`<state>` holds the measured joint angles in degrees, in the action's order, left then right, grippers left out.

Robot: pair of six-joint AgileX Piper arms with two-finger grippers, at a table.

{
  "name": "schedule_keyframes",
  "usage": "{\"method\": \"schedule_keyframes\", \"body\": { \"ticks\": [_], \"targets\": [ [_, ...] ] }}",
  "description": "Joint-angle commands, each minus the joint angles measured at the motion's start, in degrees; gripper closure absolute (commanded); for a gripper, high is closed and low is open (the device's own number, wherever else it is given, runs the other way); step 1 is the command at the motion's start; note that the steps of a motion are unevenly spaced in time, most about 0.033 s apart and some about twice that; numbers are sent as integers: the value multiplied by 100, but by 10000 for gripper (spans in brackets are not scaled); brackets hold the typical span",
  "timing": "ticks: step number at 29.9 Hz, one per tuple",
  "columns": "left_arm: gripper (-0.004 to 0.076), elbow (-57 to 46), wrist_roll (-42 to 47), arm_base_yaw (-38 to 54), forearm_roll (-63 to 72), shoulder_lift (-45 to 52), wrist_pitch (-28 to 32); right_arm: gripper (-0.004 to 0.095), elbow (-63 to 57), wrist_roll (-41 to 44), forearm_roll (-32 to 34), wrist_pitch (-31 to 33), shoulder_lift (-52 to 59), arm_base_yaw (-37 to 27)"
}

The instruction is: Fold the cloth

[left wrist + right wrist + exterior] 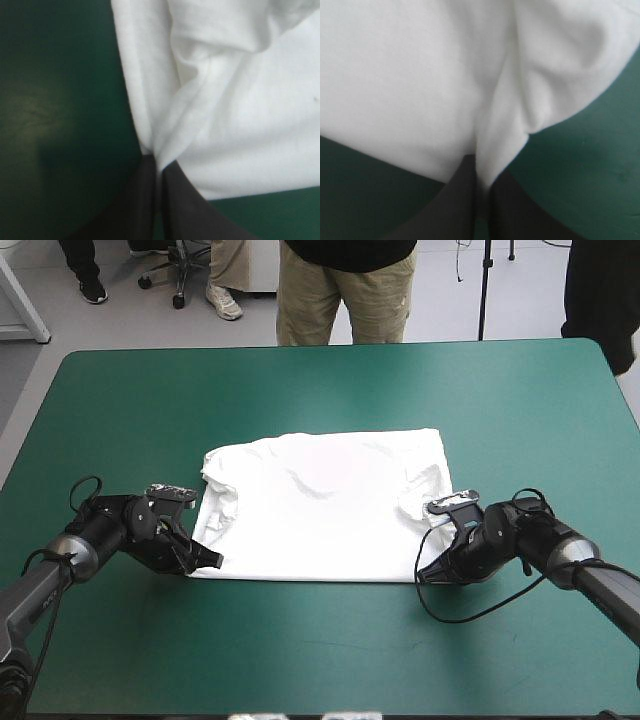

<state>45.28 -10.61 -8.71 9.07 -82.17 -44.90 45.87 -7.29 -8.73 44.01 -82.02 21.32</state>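
The white T-shirt (320,508) lies spread flat in the middle of the teal-green table, sleeves tucked in at both sides. My left gripper (207,558) sits low at the shirt's near left corner, shut on the T-shirt; in the left wrist view the T-shirt (225,115) is pinched into a ridge between the black fingertips (159,167). My right gripper (432,565) is at the near right corner, also shut on the T-shirt; the T-shirt (420,75) bunches into a fold at its tips (481,172).
Bare teal-green cover (320,650) surrounds the shirt on all sides, with wide room toward the far edge and near edge. A person's legs (345,290) stand just beyond the far edge.
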Motion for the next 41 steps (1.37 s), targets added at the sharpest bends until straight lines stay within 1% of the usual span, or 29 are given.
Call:
{"method": "schedule_keyframes", "body": {
  "ticks": [1,5,12,15,19,23,26,30,32,35,39,41],
  "targets": [
    [733,40,11,-31,153,179,148,923,-20,-107,-184,307,188,-9],
    [733,40,11,-31,139,462,33,923,-46,17,-47,482,510,-9],
    [733,40,-143,-31,147,860,-663,924,-46,176,-20,915,1428,-9],
    [733,97,-143,-31,125,1056,-675,925,-10,279,100,939,1672,-9],
    [733,439,-143,-31,86,1097,-658,925,213,253,131,1090,1706,-154],
    [733,849,-9,-31,-1,1085,-209,925,611,68,73,874,1652,-552],
    [733,1199,158,-31,-50,923,-2,925,1008,-273,-140,724,1484,-936],
    [733,1711,159,-31,-50,411,148,925,1640,-1111,-969,749,894,-1355],
    [733,1977,194,-31,-50,102,243,925,1952,-1406,-1222,763,550,-1438],
    [733,2373,313,-31,-88,-314,363,925,2468,-1436,-1239,766,31,-1443],
    [733,2869,353,-31,-88,-821,777,925,3130,-1466,-1269,743,-698,-1443],
    [733,3063,383,-31,-88,-1034,871,925,3434,-1474,-1259,716,-988,-1443]
  ]
}}
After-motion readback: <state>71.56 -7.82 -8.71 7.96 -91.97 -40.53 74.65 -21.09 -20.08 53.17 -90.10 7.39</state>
